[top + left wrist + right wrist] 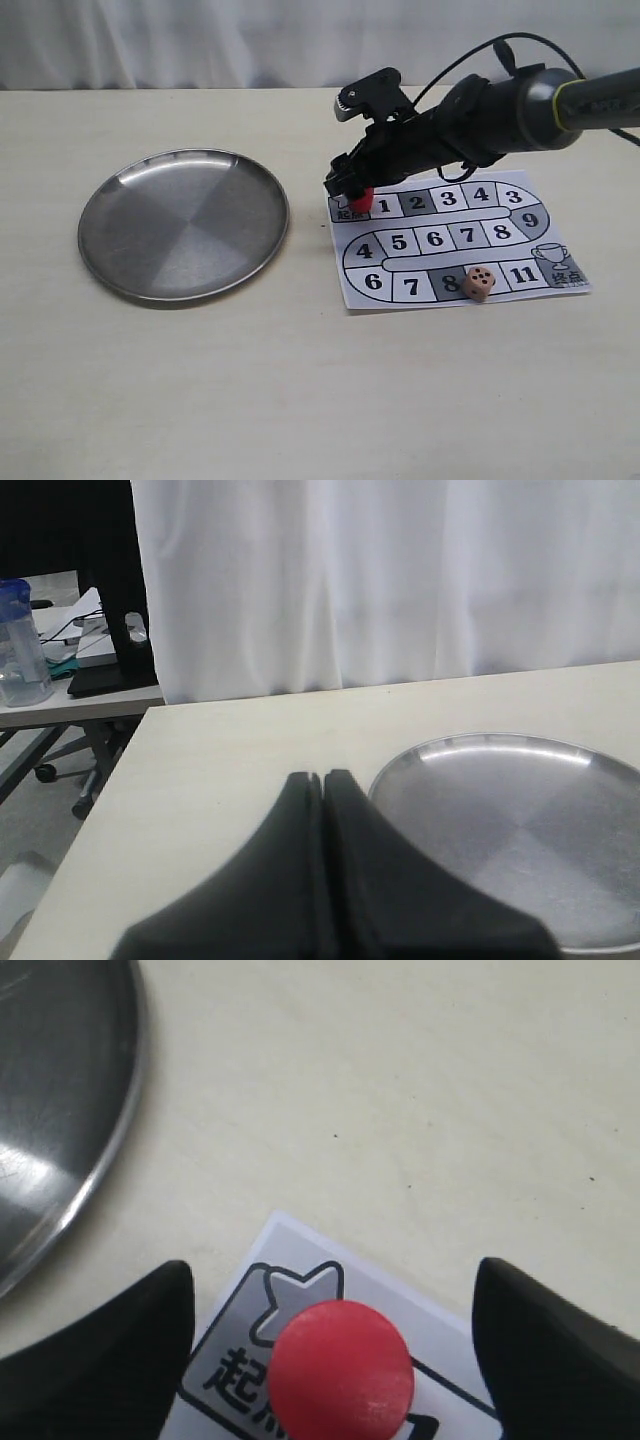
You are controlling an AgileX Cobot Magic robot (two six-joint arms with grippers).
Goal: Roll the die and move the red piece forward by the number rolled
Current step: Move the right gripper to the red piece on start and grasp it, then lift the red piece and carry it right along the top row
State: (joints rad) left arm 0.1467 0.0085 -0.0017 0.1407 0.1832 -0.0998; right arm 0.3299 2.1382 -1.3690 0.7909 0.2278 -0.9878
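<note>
The right gripper [352, 192] reaches in from the upper right of the exterior view and hangs over the start square of the paper board [434, 238]. Its jaws are spread wide, with the red piece [361, 199] standing upright between them (the wrist view shows a clear gap on each side). The die [479, 283] sits on the board's bottom row, right of centre, beside square 8. The left gripper [322, 785] is clenched on nothing, held up high, out of the exterior view.

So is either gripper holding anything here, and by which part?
Nothing is held. The right gripper is open, straddling the red piece with gaps both sides; the left gripper is shut, empty.
</note>
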